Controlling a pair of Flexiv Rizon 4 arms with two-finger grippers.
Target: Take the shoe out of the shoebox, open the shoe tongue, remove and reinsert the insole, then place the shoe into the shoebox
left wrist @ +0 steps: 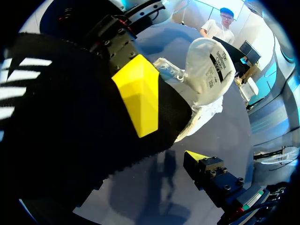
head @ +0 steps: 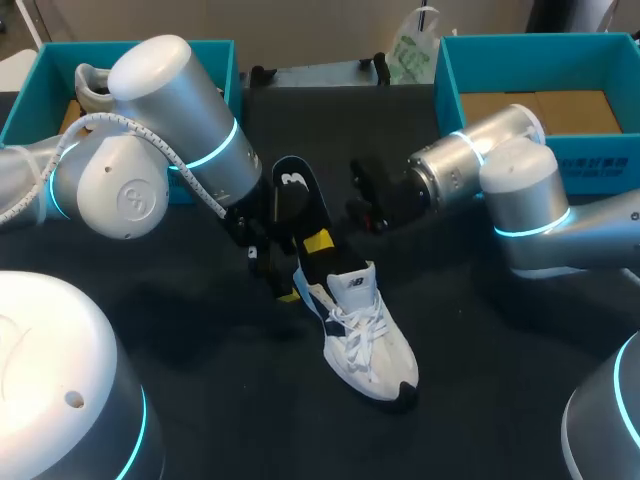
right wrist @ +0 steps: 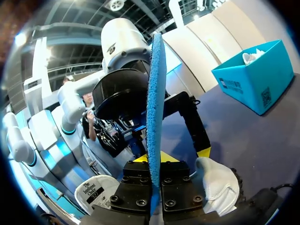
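Note:
The white lace-up shoe (head: 368, 335) lies on the dark table, toe toward the front. Its black insole (head: 298, 205) with a blue underside stands up out of the shoe's opening. In the right wrist view my right gripper (right wrist: 155, 161) is shut on the insole (right wrist: 156, 93), seen edge-on, with the shoe's heel (right wrist: 218, 183) beside it. My left gripper (head: 303, 268) is open at the shoe's opening. In its wrist view one yellow fingertip (left wrist: 138, 96) rests against the insole's black face (left wrist: 70, 122), the other fingertip (left wrist: 197, 157) stands well apart, and the shoe (left wrist: 206, 65) lies beyond.
Two teal shoeboxes stand at the back: the left one (head: 215, 55) holds another shoe (head: 90, 85), the right one (head: 540, 45) shows a cardboard floor. A plastic bag (head: 410, 50) sits between them. My right gripper (head: 355, 198) hangs behind the shoe.

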